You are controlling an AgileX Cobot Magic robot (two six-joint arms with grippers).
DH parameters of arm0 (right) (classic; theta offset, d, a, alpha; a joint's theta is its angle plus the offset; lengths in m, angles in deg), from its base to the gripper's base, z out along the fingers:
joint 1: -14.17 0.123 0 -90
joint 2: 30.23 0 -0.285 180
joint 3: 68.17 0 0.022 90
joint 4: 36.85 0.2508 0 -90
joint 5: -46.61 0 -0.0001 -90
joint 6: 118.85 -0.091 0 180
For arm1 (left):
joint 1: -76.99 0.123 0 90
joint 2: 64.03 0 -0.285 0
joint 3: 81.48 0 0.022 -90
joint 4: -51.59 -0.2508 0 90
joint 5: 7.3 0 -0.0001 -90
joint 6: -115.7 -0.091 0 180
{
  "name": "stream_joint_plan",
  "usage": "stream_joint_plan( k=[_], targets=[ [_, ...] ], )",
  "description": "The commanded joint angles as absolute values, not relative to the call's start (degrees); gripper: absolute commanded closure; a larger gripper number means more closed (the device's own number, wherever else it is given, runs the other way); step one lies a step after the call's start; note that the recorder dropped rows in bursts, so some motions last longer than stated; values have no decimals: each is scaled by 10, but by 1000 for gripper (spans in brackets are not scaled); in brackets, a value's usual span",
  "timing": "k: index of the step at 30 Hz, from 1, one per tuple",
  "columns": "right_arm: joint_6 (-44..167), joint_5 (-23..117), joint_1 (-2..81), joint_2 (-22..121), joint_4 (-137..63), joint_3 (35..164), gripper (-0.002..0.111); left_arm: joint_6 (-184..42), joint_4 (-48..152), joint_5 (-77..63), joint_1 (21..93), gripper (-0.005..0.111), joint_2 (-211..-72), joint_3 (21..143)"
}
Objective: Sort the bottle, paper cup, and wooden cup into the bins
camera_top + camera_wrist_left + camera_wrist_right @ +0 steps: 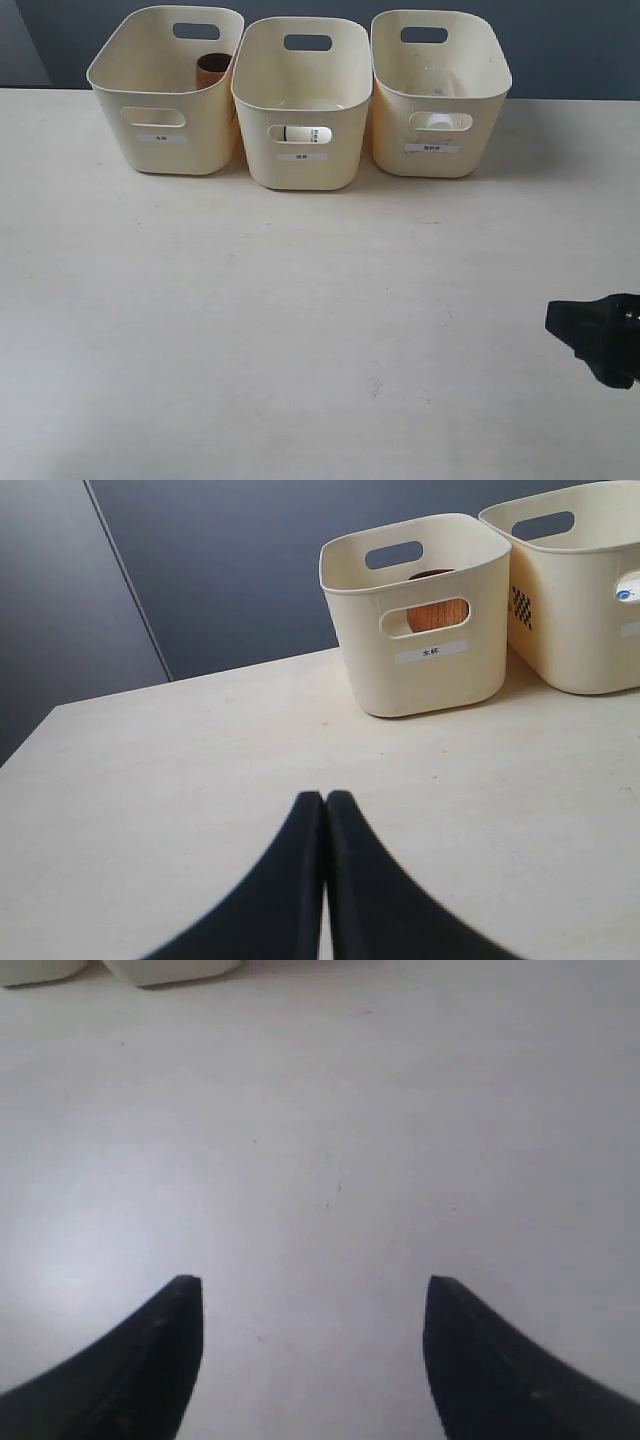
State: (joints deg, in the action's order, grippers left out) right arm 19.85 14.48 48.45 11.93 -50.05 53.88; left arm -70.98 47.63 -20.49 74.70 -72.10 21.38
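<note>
Three cream bins stand in a row at the back of the table. The wooden cup (213, 68) stands inside the left bin (160, 150) and shows through its handle cut-out as the wooden cup (438, 614). The paper cup (300, 134) is visible through the cut-out of the middle bin (298, 170). The bottle (440, 122) lies in the right bin (440, 160), and only a white part shows through the slot. My left gripper (326, 798) is shut and holds nothing. My right gripper (315, 1285) is open over bare table, also seen as the right gripper (598, 335) at the right edge.
The pale wooden table (300, 330) stretches in front of the bins. A dark blue-grey wall (560, 40) rises behind them. The undersides of two bins (170, 968) show at the far edge of the right wrist view.
</note>
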Motion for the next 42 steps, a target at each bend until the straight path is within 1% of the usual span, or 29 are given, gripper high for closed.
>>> stream_joint_plan(
  k=[1, 5, 20, 23, 28, 31, 34, 36, 39, 42],
  targets=[
    [203, 189, 486, 68, -531, 538, 47, -709, 476, -202, 745, 107, -718, 213],
    [203, 221, 485, 13, -548, 538, 47, -709, 476, -202, 745, 107, -718, 213],
    [207, 212, 485, -183, -672, 538, 47, -709, 476, -202, 745, 107, -718, 213],
    [207, 204, 464, -219, -676, 535, 47, -709, 476, -202, 745, 107, -718, 213],
    [207, 261, 386, -224, -695, 473, 47, -709, 476, -202, 745, 107, -718, 213],
    [207, 344, 348, -224, -698, 417, 47, -709, 476, -202, 745, 107, -718, 213],
    [207, 449, 335, -224, -702, 376, 47, -709, 476, -202, 745, 107, -718, 213],
    [207, 486, 335, -224, -714, 361, 47, -709, 476, -202, 745, 107, -718, 213],
    [207, 480, 335, -224, -725, 347, 47, -709, 476, -202, 745, 107, -718, 213],
    [207, 437, 335, -224, -728, 346, 47, -709, 476, -202, 745, 107, -718, 213]
  ],
)
